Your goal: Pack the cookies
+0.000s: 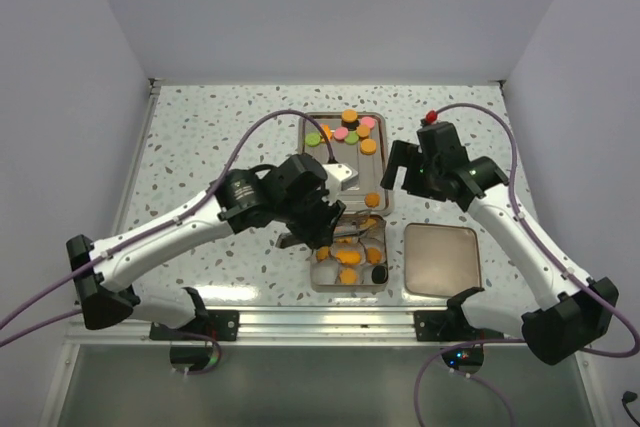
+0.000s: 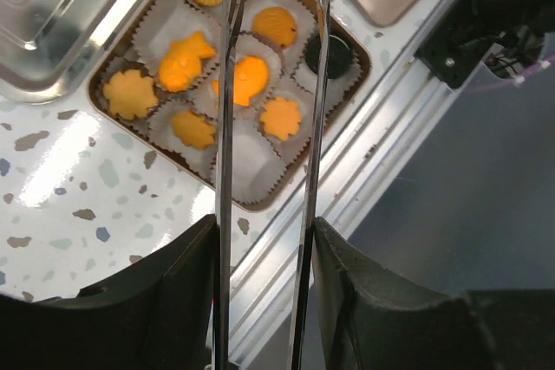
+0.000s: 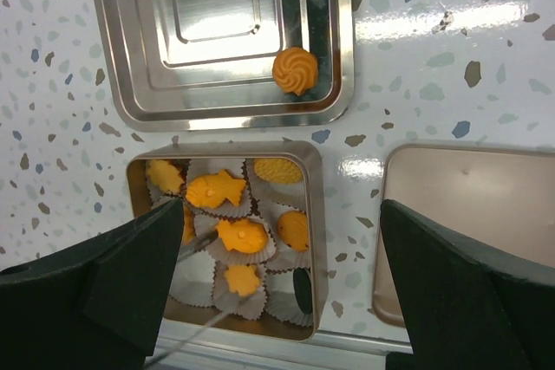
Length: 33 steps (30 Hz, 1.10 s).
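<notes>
On the speckled worktop (image 1: 200, 147), the left gripper (image 1: 325, 237), tongs half-spread and empty, hangs directly over the box (image 1: 318, 279) of cookies (image 2: 250, 80) near the front edge, nearer than the wide-open right gripper (image 1: 400, 169).

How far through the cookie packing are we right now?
Well along. The box already holds orange cookies and a black one in paper cups; at least one cup looks empty. The left gripper hangs over the box, its thin tongs parted with nothing visibly between them. The right gripper is open and idle. Left: a swirl cookie and others on the tray, plus the lid.
</notes>
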### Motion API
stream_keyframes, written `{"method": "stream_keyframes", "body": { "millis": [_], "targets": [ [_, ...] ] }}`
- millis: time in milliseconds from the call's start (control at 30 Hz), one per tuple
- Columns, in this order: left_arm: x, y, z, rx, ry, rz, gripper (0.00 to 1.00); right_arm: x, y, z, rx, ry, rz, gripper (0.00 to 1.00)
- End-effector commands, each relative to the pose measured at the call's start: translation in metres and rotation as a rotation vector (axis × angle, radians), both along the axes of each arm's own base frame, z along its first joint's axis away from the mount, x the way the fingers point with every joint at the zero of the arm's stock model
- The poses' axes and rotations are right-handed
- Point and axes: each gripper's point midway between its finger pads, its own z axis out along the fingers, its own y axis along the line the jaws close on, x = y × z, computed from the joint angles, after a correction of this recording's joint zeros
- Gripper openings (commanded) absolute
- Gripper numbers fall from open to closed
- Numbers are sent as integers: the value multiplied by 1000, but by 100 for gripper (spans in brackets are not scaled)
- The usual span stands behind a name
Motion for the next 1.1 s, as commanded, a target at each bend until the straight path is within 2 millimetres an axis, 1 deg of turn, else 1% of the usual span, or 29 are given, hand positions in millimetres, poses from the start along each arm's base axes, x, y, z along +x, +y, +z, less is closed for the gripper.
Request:
{"method": "stream_keyframes", "body": {
  "millis": [0, 33, 100, 133, 200, 267, 300, 333, 367, 400, 433, 467, 533, 567, 600, 767, 933, 1067],
  "targets": [
    [31, -7, 4, 19, -57, 11, 50, 4, -18, 39, -32, -101, -44, 99],
    [40, -11, 0, 41, -59, 21, 49, 5, -20, 51, -31, -130, -48, 99],
    [51, -14, -3, 59, -68, 26, 49, 2, -27, 60, -49, -146, -54, 99],
    [60, -20, -6, 75, -72, 34, 49, 2, -29, 70, -51, -171, -62, 99],
    [70, -25, -10, 94, -79, 38, 49, 0, -34, 75, -63, -182, -68, 99],
    [82, -33, -18, 126, -80, 46, 49, -7, -41, 78, -79, -186, -79, 99],
    [86, -35, -22, 139, -76, 53, 49, -11, -44, 78, -84, -181, -83, 99],
    [91, -41, -27, 156, -68, 51, 49, -14, -47, 74, -94, -173, -87, 99],
    [98, -41, -30, 177, -82, 69, 49, -19, -49, 76, -91, -180, -95, 99],
    [102, -44, -29, 178, -87, 74, 49, -23, -52, 74, -91, -173, -103, 99],
    [107, -45, -38, 209, -83, 86, 49, -27, -54, 71, -93, -166, -106, 99],
    [110, -46, -40, 216, -84, 94, 49, -31, -56, 73, -86, -175, -114, 99],
    [117, -49, -45, 233, -85, 109, 49, -38, -59, 67, -86, -160, -123, 99],
    [120, -48, -45, 237, -88, 123, 49, -41, -60, 68, -79, -167, -126, 99],
    [122, -51, -49, 246, -87, 123, 49, -44, -61, 64, -79, -157, -131, 99],
    [130, -55, -57, 272, -91, 134, 49, -49, -63, 62, -78, -151, -135, 99],
    [131, -58, -66, 285, -78, 126, 51, -46, -63, 62, -87, -150, -128, 99],
    [131, -56, -75, 308, -71, 122, 53, -44, -61, 61, -92, -146, -116, 99]
  ]
}}
